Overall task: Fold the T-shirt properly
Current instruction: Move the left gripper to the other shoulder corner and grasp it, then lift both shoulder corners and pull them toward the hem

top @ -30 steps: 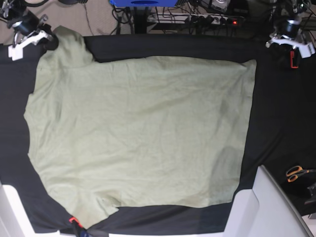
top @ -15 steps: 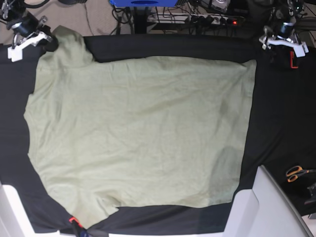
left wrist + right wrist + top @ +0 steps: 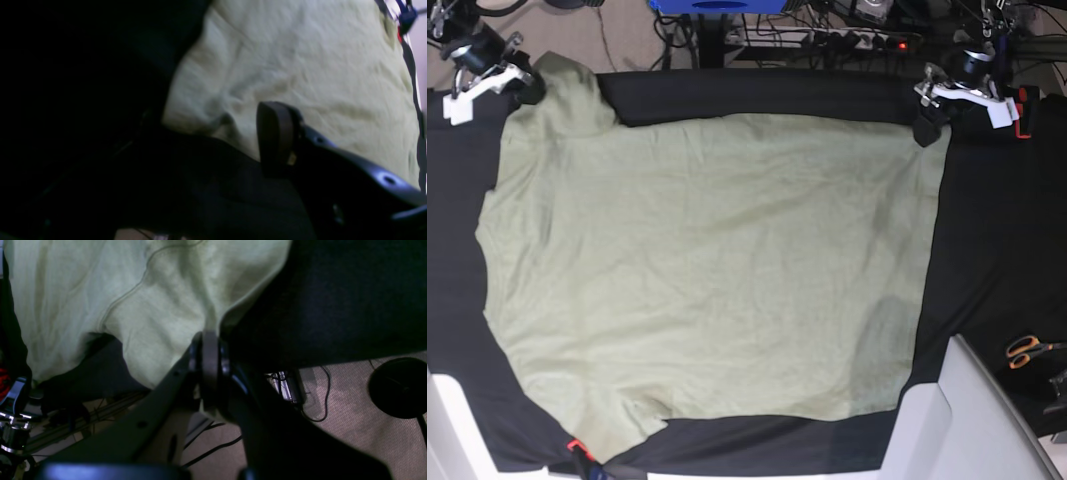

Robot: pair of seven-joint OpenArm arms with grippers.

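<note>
Although the T-shirt (image 3: 712,270) lay spread flat across the desk (image 3: 997,260), no fold was made. The right tool (image 3: 209,350) pinched its sleeve edge; the left tool (image 3: 924,124), jaws spread, hovered just beside the hem corner.

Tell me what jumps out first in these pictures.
The pale green T-shirt dominates, spread flat across most of the black cloth. The right gripper is shut on a sleeve at the far left corner, while the left gripper stands open at the shirt's far right corner. Orange-handled scissors lie near the right edge.
</note>
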